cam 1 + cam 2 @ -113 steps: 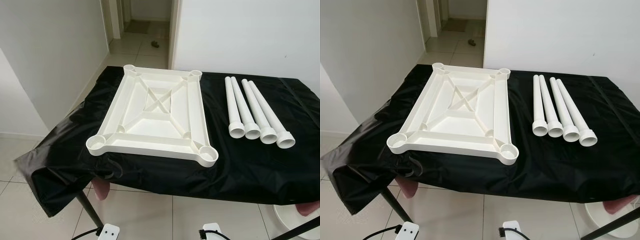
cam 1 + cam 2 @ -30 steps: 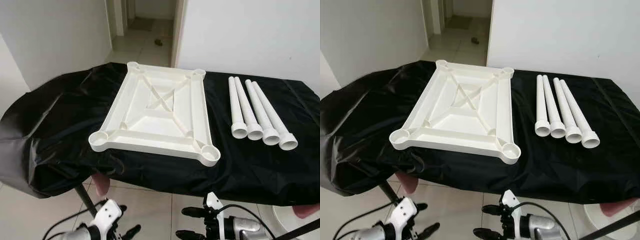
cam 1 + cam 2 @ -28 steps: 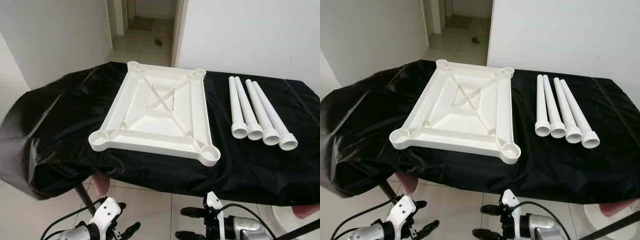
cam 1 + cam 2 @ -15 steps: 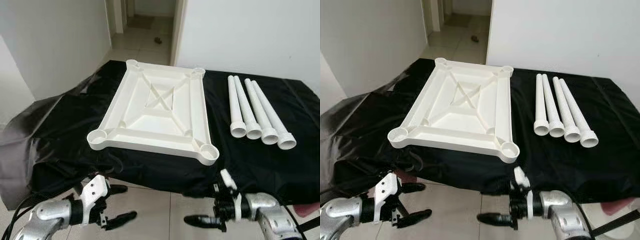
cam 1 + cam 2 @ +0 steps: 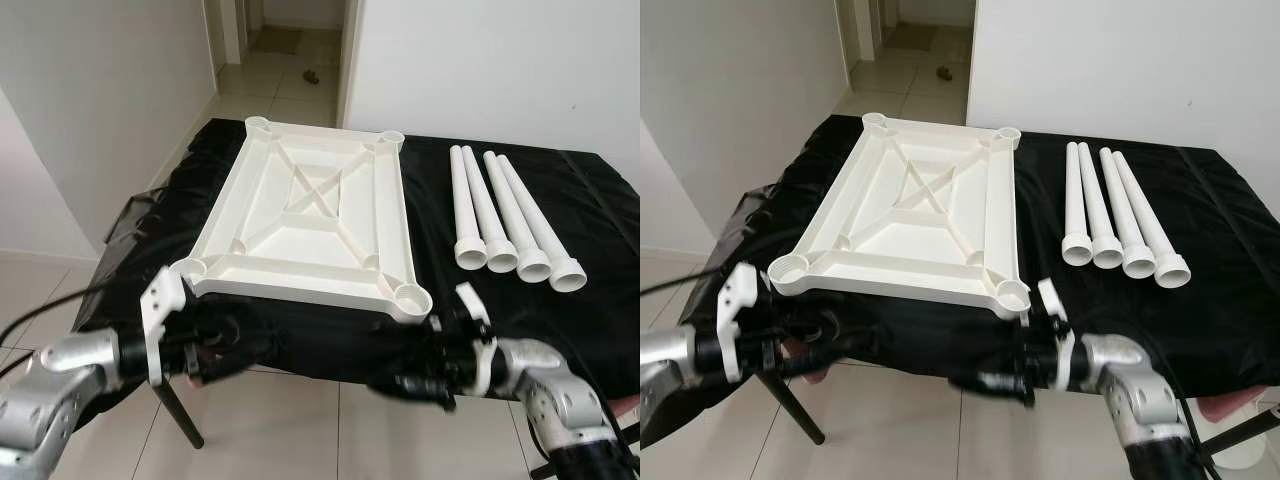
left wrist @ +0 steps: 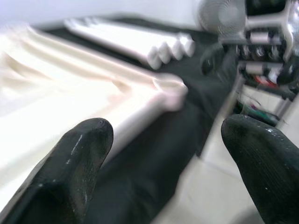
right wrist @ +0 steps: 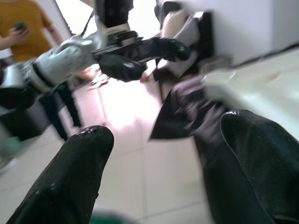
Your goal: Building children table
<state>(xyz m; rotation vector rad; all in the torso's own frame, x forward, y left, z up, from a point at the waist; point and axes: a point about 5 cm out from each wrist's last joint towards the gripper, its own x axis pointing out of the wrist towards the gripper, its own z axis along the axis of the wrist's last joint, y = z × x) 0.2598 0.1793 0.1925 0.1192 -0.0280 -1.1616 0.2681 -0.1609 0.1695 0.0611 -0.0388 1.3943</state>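
White tabletop (image 5: 320, 220) lies upside down on the black-draped worktop (image 5: 560, 330) beside four legs (image 5: 505, 225), left pincer (image 5: 215, 345) and right pincer (image 5: 410, 375) both spread apart at near edge; best approach level, take one leg first.

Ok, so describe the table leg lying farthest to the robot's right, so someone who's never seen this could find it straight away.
On the table draped in black cloth, right of the big white upturned tabletop, four white tube legs lie side by side, flared ends toward the robot. The one meant is the outermost, farthest from the tabletop. Its flared end reaches nearest the robot.
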